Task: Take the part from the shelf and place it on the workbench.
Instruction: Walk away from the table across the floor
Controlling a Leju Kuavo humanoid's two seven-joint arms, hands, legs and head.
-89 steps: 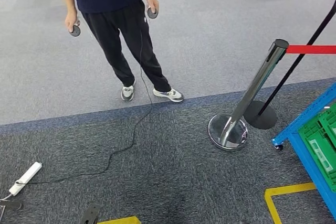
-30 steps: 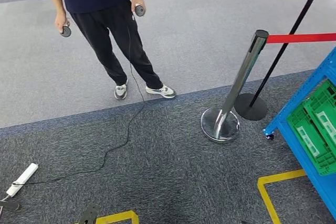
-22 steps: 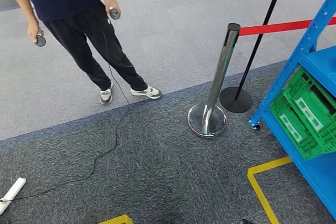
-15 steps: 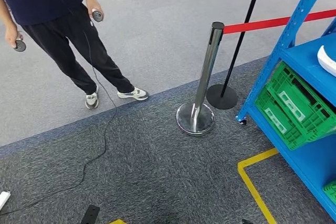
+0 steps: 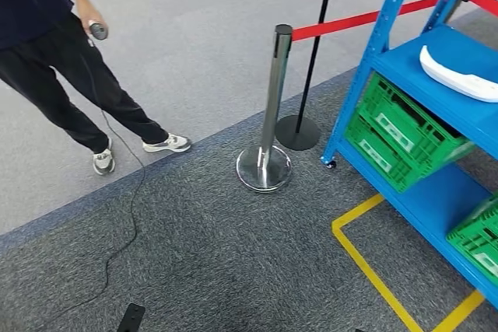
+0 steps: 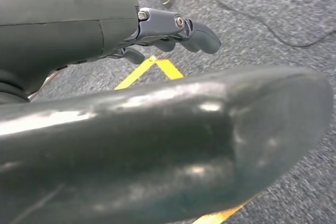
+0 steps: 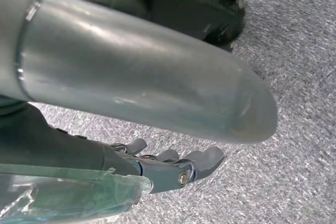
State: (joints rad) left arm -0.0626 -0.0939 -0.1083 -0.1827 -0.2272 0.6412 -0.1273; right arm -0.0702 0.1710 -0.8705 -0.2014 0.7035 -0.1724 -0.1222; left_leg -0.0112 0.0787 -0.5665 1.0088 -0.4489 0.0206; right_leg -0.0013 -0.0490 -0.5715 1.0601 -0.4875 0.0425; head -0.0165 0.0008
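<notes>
Your view has swung right since the earlier frame: the blue shelf point(image 5: 411, 75) now shows, with the white part point(image 5: 461, 77) lying on its upper level above the green crates point(image 5: 399, 130). Its long axis runs along the shelf. Your left hand point(image 6: 174, 30) and right hand point(image 7: 174, 166) hang over the carpet, fingers apart, holding nothing. The right hand looks nearer.

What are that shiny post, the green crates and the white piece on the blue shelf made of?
Shiny post: looks like polished metal, since it mirrors the floor along its shaft and base.
Green crates: probably moulded plastic, judging by the uniform matt colour and ribbed lattice walls.
White piece: smooth, rounded and slightly glossy, likely plastic, though it is hard to be sure.
Blue shelf: seemingly painted metal, with perforated uprights.
</notes>
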